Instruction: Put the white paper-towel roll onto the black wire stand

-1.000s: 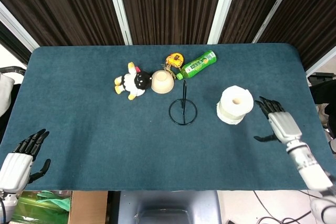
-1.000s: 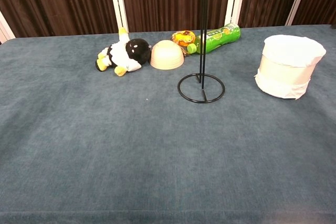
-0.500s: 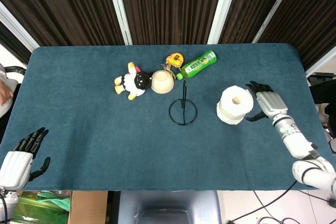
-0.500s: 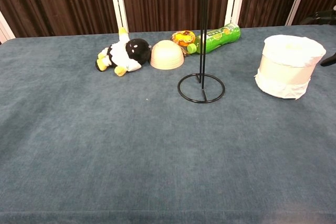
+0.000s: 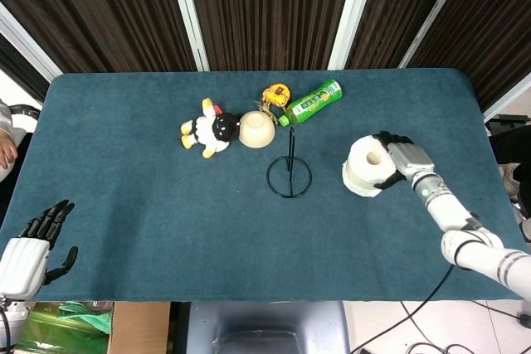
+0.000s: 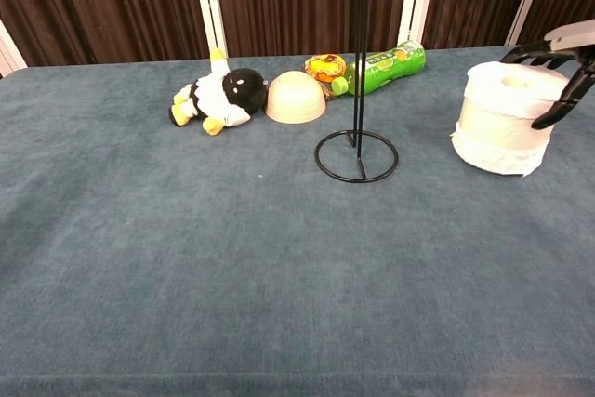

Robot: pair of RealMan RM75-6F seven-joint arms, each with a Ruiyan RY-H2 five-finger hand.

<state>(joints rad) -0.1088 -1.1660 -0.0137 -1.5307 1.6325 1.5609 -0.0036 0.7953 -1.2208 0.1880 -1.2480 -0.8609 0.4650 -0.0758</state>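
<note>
The white paper-towel roll (image 5: 367, 168) stands upright on the blue cloth, right of the black wire stand (image 5: 291, 153). My right hand (image 5: 400, 158) wraps the roll's right side, fingers over its top rim and thumb against its wall. In the chest view the right hand (image 6: 563, 62) shows at the right edge, against the roll (image 6: 497, 123), whose core hole faces slightly toward the camera. The stand (image 6: 361, 53) is bare, its post upright on a ring base. My left hand (image 5: 31, 251) hangs open off the table's near left corner.
Behind the stand lie a black-and-white plush toy (image 5: 207, 129), an overturned beige bowl (image 5: 256, 128), a small orange toy (image 5: 275, 94) and a green bottle (image 5: 311, 102) on its side. The table's right edge (image 5: 489, 163) runs close to my right arm.
My right hand moved left from beside the roll and closed around its right side. The roll stayed upright, showing its core hole in the chest view. The left hand barely moved.
</note>
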